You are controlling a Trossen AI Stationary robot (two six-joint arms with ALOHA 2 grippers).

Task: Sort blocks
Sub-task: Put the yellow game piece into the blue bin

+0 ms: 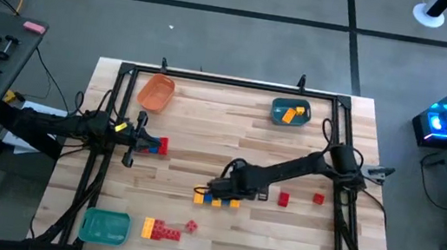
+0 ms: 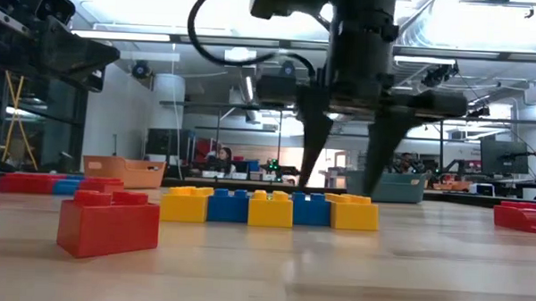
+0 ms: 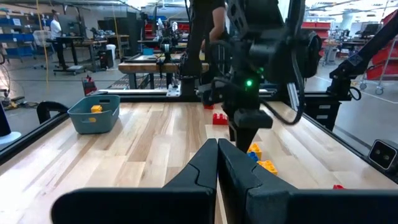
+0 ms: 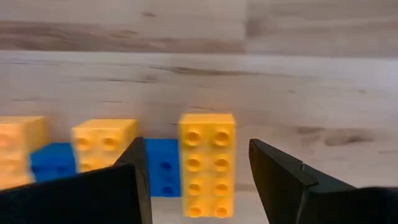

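- Right claw (image 4: 198,177): fingers part open and holding nothing. It hangs over the joined row of yellow and blue blocks (image 2: 268,208), with one yellow block (image 4: 207,163) standing between its two fingers and not yet touched.
- Just beside that yellow block sits a blue block (image 4: 163,166), then another yellow block (image 4: 102,142); the row runs on out past one finger of the claw.
- Judged risk: the blocks look joined, so closing on the one yellow block may lift or drag its neighbours, or tilt the row and let the grip slip.
- Judged risk: one finger comes down right at the blue block, and may land on top of it instead of beside the yellow one.
- Farther from the claw: two loose red blocks (image 1: 284,199) on its arm's side; a red and yellow cluster (image 1: 160,229) toward the table's near edge.
- Trays well apart from the claw: blue tray (image 1: 290,112) with a yellow block inside, orange tray (image 1: 156,91), green tray (image 1: 104,227).
- Left claw (image 3: 217,163): fingers pressed together, empty, waiting across the table near a red block (image 1: 161,144).
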